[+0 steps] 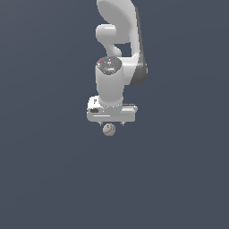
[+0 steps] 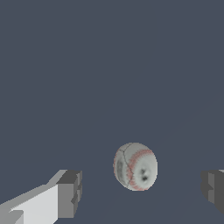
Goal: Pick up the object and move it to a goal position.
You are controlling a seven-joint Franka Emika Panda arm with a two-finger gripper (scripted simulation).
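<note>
Just below centre of the exterior view, the baseball (image 1: 108, 129) sits right under the gripper (image 1: 111, 123). On the wrist view the fingers (image 2: 70, 194) stand wide apart, the ball (image 2: 135, 166) between them, touching neither, nearer neither by much.

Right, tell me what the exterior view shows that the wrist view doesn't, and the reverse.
Only the exterior view shows the white arm itself, reaching down over the baseball, with the wide hand body just above the ball.

Only the wrist view shows the red stitching on the baseball clearly, and the two grey fingertips standing apart on either side of it, neither touching it; the jaws are open.

Both show the same single baseball under the hand, against a plain dark grey-blue ground.
</note>
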